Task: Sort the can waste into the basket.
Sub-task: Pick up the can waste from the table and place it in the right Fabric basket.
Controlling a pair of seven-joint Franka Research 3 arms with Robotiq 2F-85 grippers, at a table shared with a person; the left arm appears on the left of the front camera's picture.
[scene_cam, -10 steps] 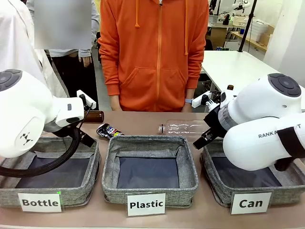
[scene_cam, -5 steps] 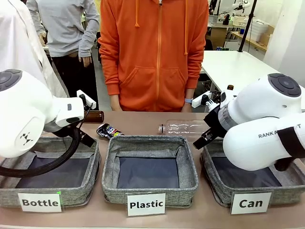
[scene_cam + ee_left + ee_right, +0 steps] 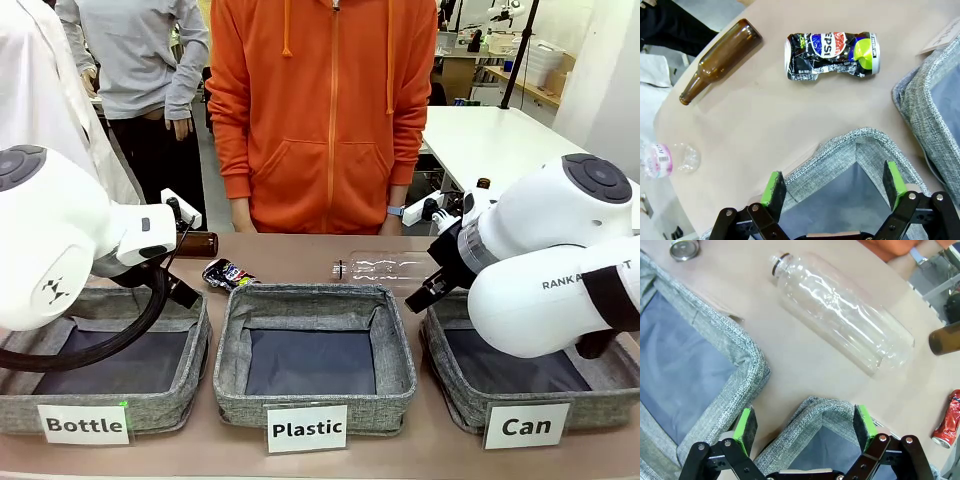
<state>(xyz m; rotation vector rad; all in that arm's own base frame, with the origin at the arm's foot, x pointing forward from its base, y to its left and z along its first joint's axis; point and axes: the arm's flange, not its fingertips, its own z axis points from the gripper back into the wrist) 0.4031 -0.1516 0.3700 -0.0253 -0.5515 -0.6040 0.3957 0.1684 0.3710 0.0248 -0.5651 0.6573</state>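
The crushed dark can (image 3: pixel 228 273) with red and white print lies on the table behind the gap between the "Bottle" and "Plastic" baskets. In the left wrist view this can (image 3: pixel 832 54) is beyond my open left gripper (image 3: pixel 833 184), which hovers over the "Bottle" basket's corner (image 3: pixel 840 150). A red can (image 3: pixel 947 425) lies on the table at the right wrist view's right edge. My right gripper (image 3: pixel 805 424) is open and empty above the corner of the "Can" basket (image 3: pixel 825 412). This grey basket (image 3: pixel 450 380) stands at the front right.
A clear plastic bottle (image 3: pixel 385 268) lies behind the "Plastic" basket (image 3: pixel 400 370). A brown glass bottle (image 3: pixel 720 60) and a small plastic bottle (image 3: pixel 665 160) lie near the crushed can. A person in an orange hoodie (image 3: pixel 320 110) stands at the far edge.
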